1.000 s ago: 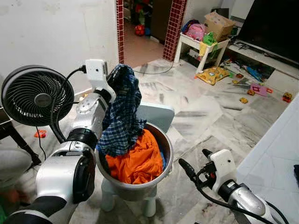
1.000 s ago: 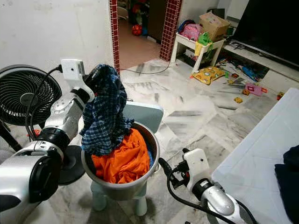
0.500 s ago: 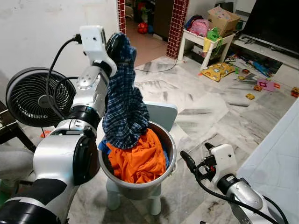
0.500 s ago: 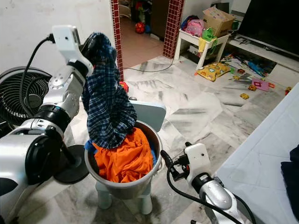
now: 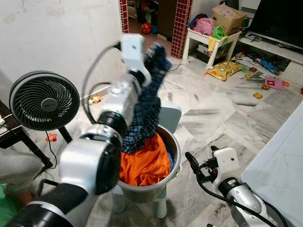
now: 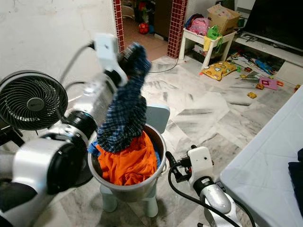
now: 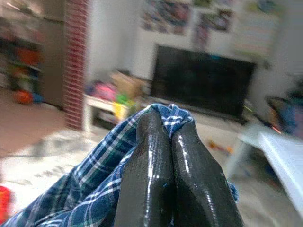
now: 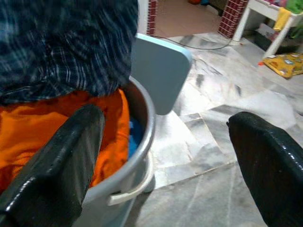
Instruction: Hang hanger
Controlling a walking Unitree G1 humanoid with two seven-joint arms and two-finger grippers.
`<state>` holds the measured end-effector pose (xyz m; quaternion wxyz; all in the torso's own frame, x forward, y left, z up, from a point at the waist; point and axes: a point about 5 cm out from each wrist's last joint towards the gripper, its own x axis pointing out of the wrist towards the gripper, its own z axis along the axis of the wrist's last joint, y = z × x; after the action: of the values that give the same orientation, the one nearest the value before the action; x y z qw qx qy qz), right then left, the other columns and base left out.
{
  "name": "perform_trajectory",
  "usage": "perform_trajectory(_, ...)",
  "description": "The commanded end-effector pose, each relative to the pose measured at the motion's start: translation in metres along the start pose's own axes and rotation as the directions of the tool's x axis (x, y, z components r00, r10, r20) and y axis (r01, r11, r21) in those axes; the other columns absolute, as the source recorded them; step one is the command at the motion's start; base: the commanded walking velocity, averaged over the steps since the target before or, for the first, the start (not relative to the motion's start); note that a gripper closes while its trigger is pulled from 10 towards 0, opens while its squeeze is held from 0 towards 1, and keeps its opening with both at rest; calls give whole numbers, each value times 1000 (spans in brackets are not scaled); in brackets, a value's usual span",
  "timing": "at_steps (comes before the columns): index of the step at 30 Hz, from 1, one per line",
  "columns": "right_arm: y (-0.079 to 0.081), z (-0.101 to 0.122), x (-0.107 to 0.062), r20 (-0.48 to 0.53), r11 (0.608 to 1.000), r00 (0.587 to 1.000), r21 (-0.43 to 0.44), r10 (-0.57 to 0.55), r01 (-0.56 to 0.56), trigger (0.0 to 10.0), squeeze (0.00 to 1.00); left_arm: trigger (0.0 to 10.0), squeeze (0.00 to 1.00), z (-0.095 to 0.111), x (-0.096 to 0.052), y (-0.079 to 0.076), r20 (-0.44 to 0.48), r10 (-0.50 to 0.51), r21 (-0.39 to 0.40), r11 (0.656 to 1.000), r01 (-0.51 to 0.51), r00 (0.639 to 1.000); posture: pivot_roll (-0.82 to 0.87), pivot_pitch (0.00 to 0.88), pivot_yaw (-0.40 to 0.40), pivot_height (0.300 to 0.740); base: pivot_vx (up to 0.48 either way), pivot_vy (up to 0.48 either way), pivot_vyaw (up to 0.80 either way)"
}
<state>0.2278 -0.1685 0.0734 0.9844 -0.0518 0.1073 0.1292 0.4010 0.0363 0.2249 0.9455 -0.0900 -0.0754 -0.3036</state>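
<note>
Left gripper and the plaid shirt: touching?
Touching. Left wrist view shows the left gripper with fingers shut, plaid shirt pinched between them.

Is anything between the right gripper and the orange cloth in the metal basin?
Yes: the metal basin wall. The open right gripper sits low beside it, outside the rim, while the orange cloth lies inside. The plaid shirt, held by the left gripper, drapes over the cloth's far part.

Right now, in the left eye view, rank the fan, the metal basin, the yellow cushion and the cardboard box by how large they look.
1. Fan, about level with the metal basin; I won't split them.
2. Yellow cushion and cardboard box look alike and smaller, though both lie farther off, so true size is unsure.
</note>
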Motion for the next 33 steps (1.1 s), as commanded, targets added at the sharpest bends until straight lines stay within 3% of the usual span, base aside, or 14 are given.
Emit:
perform_trajectory(1, -4, 1, 1, 6, 1000, 1000, -4, -20, 20, 10000, 0, 0, 0, 9, 1, 0, 30, -27, 24, 999, 27, 999, 50, 0, 33, 740, 0, 0, 0)
perform_trajectory(4, -3, 1, 5, 8, 1000, 1000, -7, -21, 21, 10000, 0, 0, 0, 13, -2, 0, 103, -77, -41, 996, 82, 992, 64, 0, 17, 740, 0, 0, 0)
perform_trajectory(8, -3, 2, 6, 9, 1000, 1000, -9, -17, 17, 10000, 0, 0, 0, 12, -10, 12, 125, -40, -46, 998, 46, 991, 79, 0, -4, 740, 0, 0, 0)
perform_trajectory(9, -1, 2, 6, 5, 1000, 1000, -12, -8, 8, 10000, 0, 0, 0, 3, -22, 30, 106, 28, -64, 998, -21, 994, 82, 0, -14, 740, 0, 0, 0)
perform_trajectory(10, -1, 2, 6, 5, 1000, 1000, -12, -8, 8, 10000, 0, 0, 0, 3, -22, 30, 106, 28, -64, 998, -21, 994, 82, 0, -14, 740, 0, 0, 0)
perform_trajectory(11, 0, 1, 6, 1, 1000, 1000, -14, 0, 0, 10000, 0, 0, 0, -12, -39, 48, 64, 102, -76, 992, -97, 993, 87, 0, -25, 740, 0, 0, 0)
perform_trajectory(15, -2, 1, 4, -6, 1000, 1000, -19, 13, -13, 10000, 0, 0, 0, -45, -75, 71, -21, 196, -61, 979, -197, 980, 100, 0, -57, 740, 0, 0, 0)
perform_trajectory(17, -2, 1, 3, -10, 1000, 1000, -23, 20, -20, 10000, 0, 0, 0, -57, -87, 75, -58, 220, -40, 974, -222, 974, 104, 0, -68, 740, 0, 0, 0)
perform_trajectory(18, -2, 1, 3, -14, 999, 999, -28, 30, -31, 10000, 0, 0, 0, -75, -104, 79, -111, 245, -22, 968, -249, 963, 106, 0, -83, 740, 0, 0, 0)
perform_trajectory(19, -2, 1, 3, -14, 999, 999, -28, 30, -31, 10000, 0, 0, 0, -75, -104, 79, -111, 245, -22, 968, -249, 963, 106, 0, -83, 740, 0, 0, 0)
perform_trajectory(21, -4, 2, 2, -20, 998, 999, -38, 44, -45, 10000, 0, 0, 0, -97, -131, 84, -182, 286, 20, 958, -287, 941, 109, 0, -98, 740, 0, 0, 0)
perform_trajectory(24, -5, 1, 1, -25, 998, 999, -42, 47, -48, 10000, 0, 0, 0, -105, -145, 89, -205, 344, 18, 937, -348, 916, 111, 0, -102, 740, 0, 0, 0)
perform_trajectory(30, -4, 1, 1, -29, 997, 998, -47, 54, -55, 10000, 0, 0, 0, -131, -178, 94, -343, 440, 194, 898, -395, 830, 105, 0, -100, 740, 0, 0, 0)
perform_trajectory(33, -4, 2, 0, -29, 997, 998, -48, 53, -54, 10000, 0, 0, 0, -135, -182, 94, -371, 455, 218, 890, -400, 809, 104, 0, -99, 740, 0, 0, 0)
